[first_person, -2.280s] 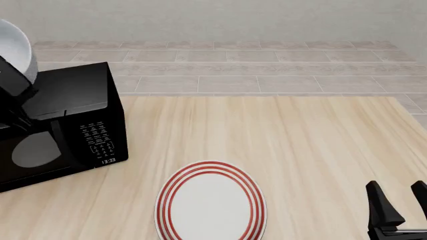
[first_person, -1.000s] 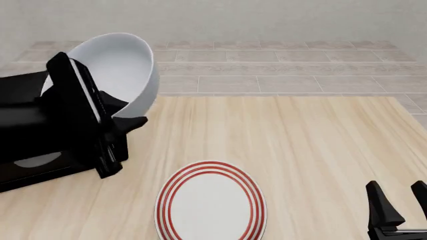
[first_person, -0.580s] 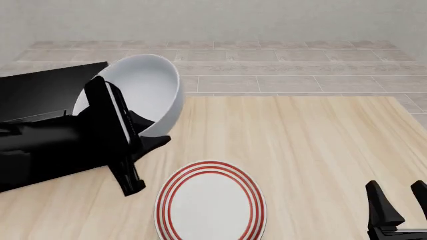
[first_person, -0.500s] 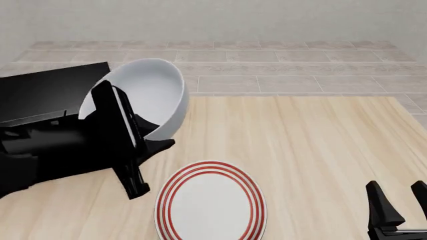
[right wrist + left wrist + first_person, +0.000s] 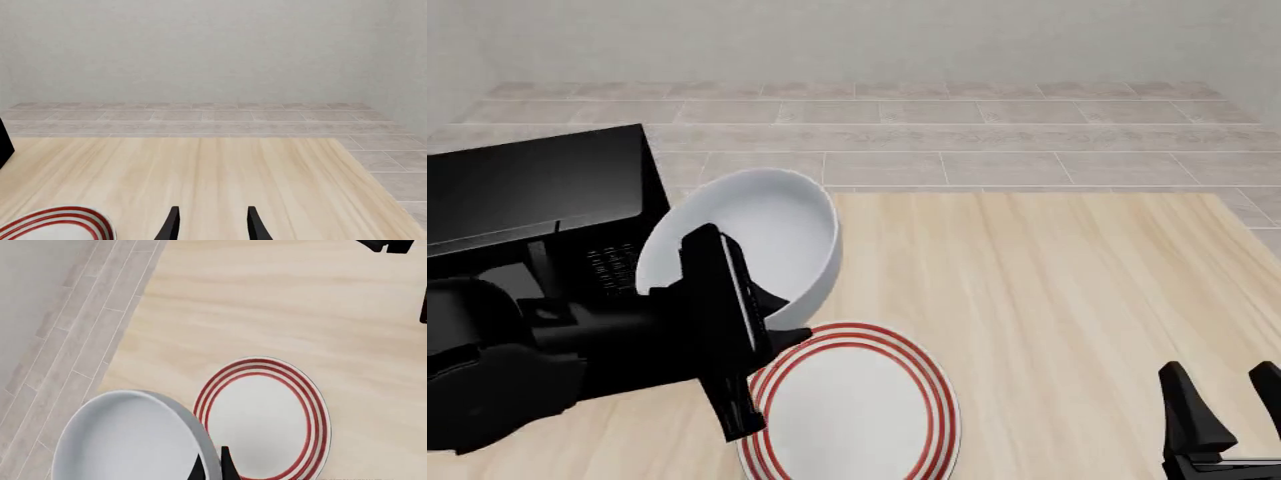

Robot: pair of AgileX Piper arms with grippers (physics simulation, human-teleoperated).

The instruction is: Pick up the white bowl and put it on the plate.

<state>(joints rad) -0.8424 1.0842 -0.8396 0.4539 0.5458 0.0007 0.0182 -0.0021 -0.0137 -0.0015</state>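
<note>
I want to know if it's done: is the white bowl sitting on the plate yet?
No, the white bowl hangs tilted in the left gripper, and the plate is bare.

L claw [image 5: 777, 322] clamped on rim of white bowl [image 5: 761, 235], bowl tilted, held above counter [image 5: 1054, 290], overlapping plate [image 5: 851, 405] at its far-left edge. Black microwave [image 5: 527, 195] far left behind the arm. R claw [image 5: 1228, 400] bottom right, fingers apart, well away from plate.
</note>
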